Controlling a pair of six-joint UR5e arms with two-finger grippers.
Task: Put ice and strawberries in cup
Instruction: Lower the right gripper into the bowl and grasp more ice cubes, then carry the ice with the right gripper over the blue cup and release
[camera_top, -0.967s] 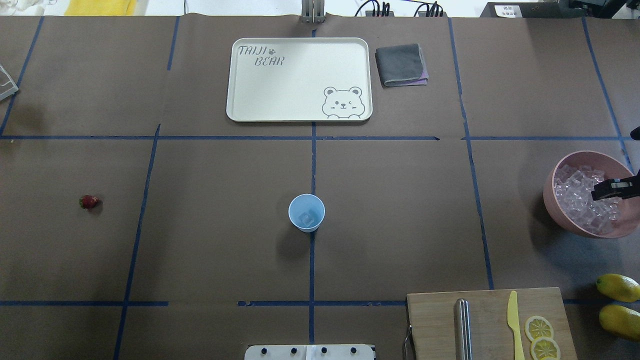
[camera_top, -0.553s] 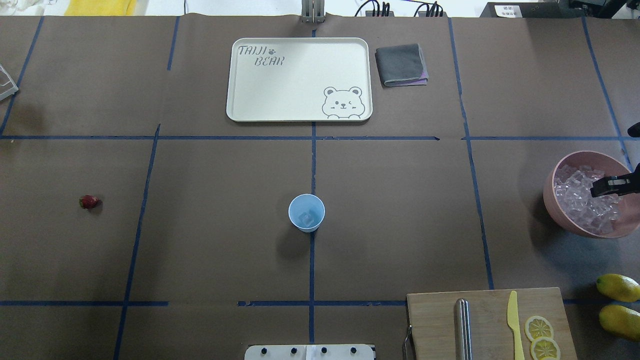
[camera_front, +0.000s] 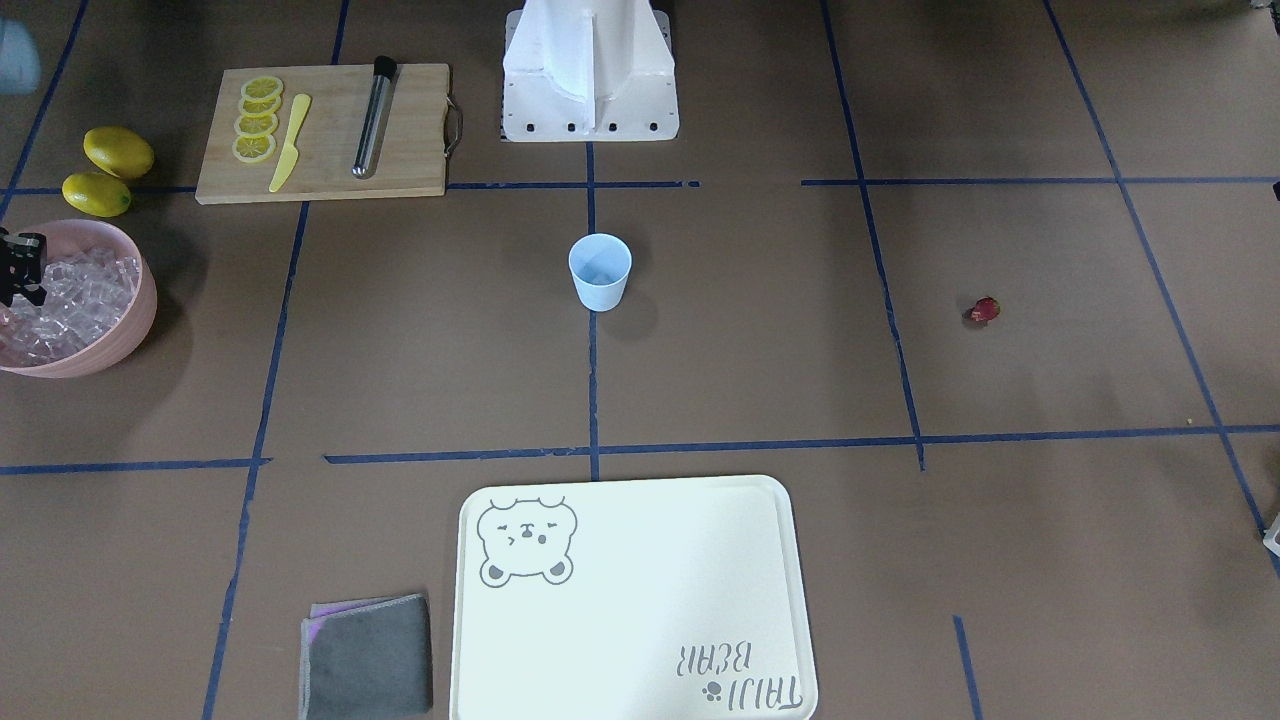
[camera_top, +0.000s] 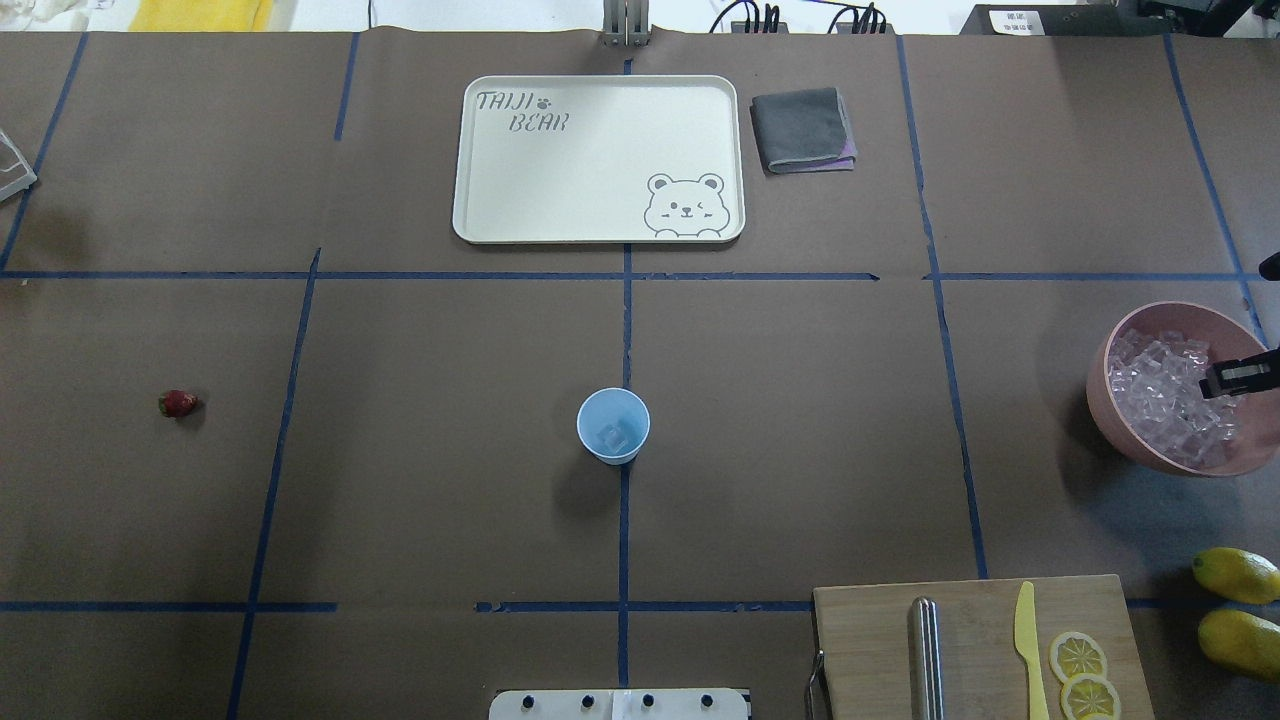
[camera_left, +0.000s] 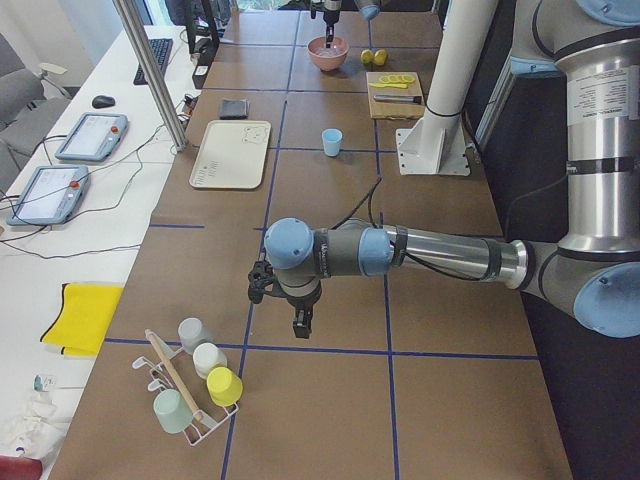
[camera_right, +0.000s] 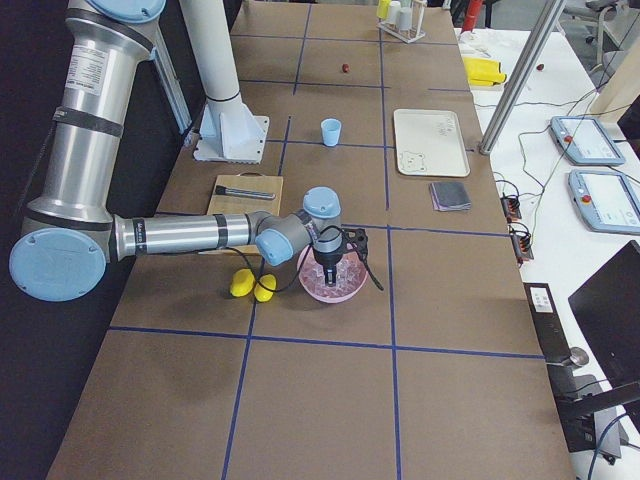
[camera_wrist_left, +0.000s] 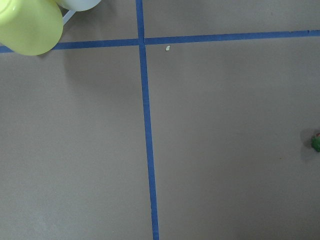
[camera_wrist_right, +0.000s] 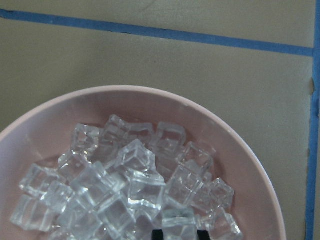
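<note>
One cup (camera_top: 613, 425) stands mid-desk (camera_top: 400, 450) with a single ice cube (camera_top: 612, 437) inside; one strawberry (camera_top: 178, 403) lies well off to the robot's left. The right gripper (camera_top: 1215, 381) hangs over the bowl (camera_top: 1108, 412) of ice (camera_top: 1160, 395) (too many cubes to count), jaws apart either side of one cube, grip uncertain. The left gripper (camera_left: 301, 327) points down at the desk; its jaws cannot be judged.

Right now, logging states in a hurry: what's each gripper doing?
Left gripper: cannot tell.
Right gripper: straddling a clear glassy ice cube; grip cannot be told.

Right gripper (camera_top: 1214, 381) farther right over ice (camera_top: 1160, 392)
</note>
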